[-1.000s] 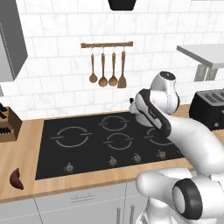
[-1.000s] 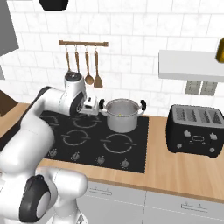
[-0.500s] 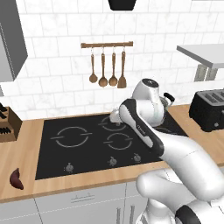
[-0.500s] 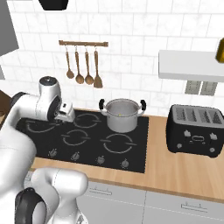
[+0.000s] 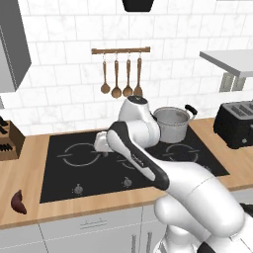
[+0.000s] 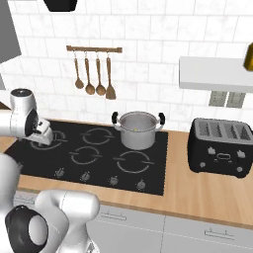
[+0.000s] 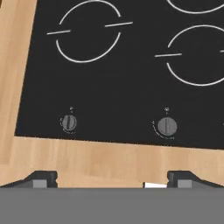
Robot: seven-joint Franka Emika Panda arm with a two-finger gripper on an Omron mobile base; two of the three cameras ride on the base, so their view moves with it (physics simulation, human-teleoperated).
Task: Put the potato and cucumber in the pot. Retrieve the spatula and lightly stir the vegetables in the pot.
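Note:
The steel pot [image 5: 171, 123] [image 6: 138, 129] stands on the back right burner; its contents are unclear from here. High on the wall rack, the wooden spatula [image 5: 139, 81] [image 6: 110, 89] hangs rightmost, beside three round spoons. My gripper [image 5: 101, 145] [image 6: 42, 134] [image 7: 113, 180] hovers low over the left side of the black stove [image 5: 99, 168], well left of the pot. It is open, its fingertips [image 7: 43, 177] wide apart with nothing between them. The hand view looks down on the stove's front knobs [image 7: 166, 126] and the wooden counter strip. The cucumber and potato are out of view.
A dark reddish-brown root [image 5: 19, 201] lies on the counter at the front left. A knife block [image 5: 7, 141] stands at the far left. A black toaster [image 5: 236, 123] [image 6: 222, 146] sits right of the stove under a wall shelf [image 6: 212, 71].
The arm has swung left, carrying the gripper from beside the pot across the stove to its left burners. The pot and hanging utensils have stayed put.

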